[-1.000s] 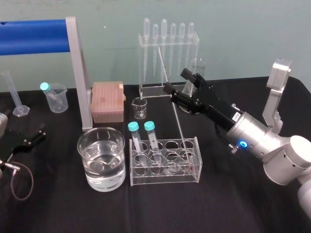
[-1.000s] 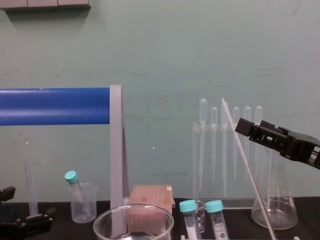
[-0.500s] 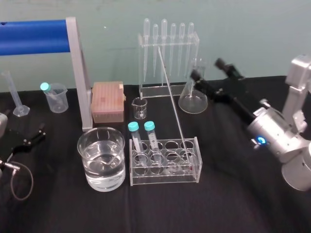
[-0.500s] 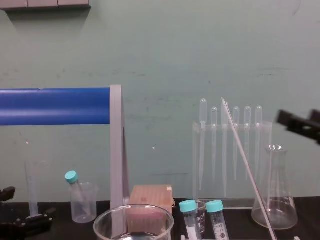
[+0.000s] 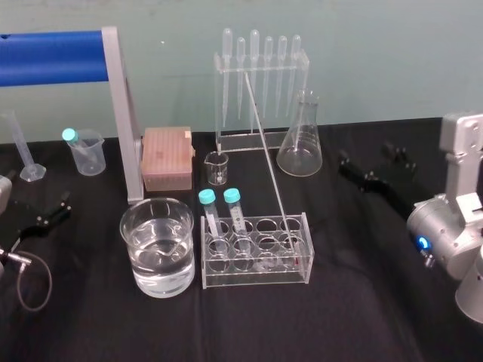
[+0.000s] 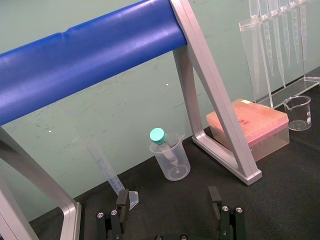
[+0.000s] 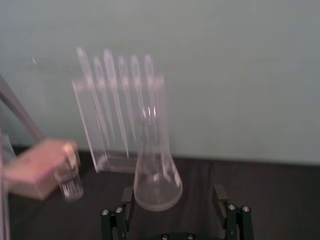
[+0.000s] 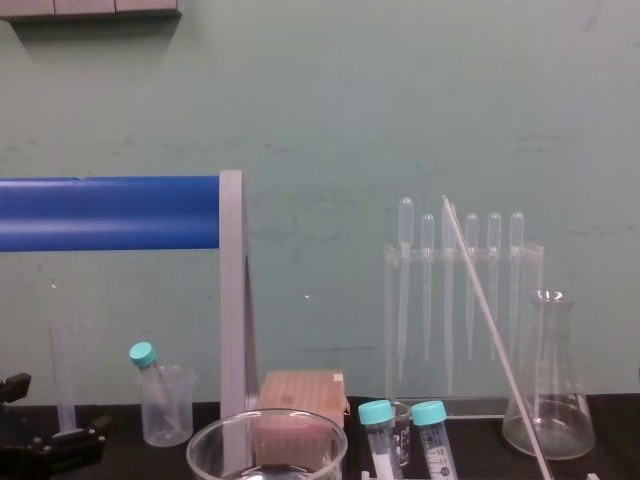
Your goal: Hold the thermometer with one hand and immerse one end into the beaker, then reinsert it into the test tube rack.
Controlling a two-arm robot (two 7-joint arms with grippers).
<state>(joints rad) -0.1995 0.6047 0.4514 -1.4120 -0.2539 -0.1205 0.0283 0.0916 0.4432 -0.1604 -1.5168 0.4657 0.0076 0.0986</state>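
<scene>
Long whitish glass thermometer [image 5: 264, 147] leans in the clear rack [image 5: 256, 276]; right gripper [image 7: 173, 195] and parked left gripper [image 6: 168, 198]: fingers spread, empty.

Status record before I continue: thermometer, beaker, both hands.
thermometer: stands in a right-end hole of the rack, top leaning left, touched by neither hand
beaker: just left of the rack, part-filled with clear liquid
right hand: open, empty, right of the rack, facing the flask
left hand: open, empty, parked at the table's far left
dip done: cannot tell
</scene>
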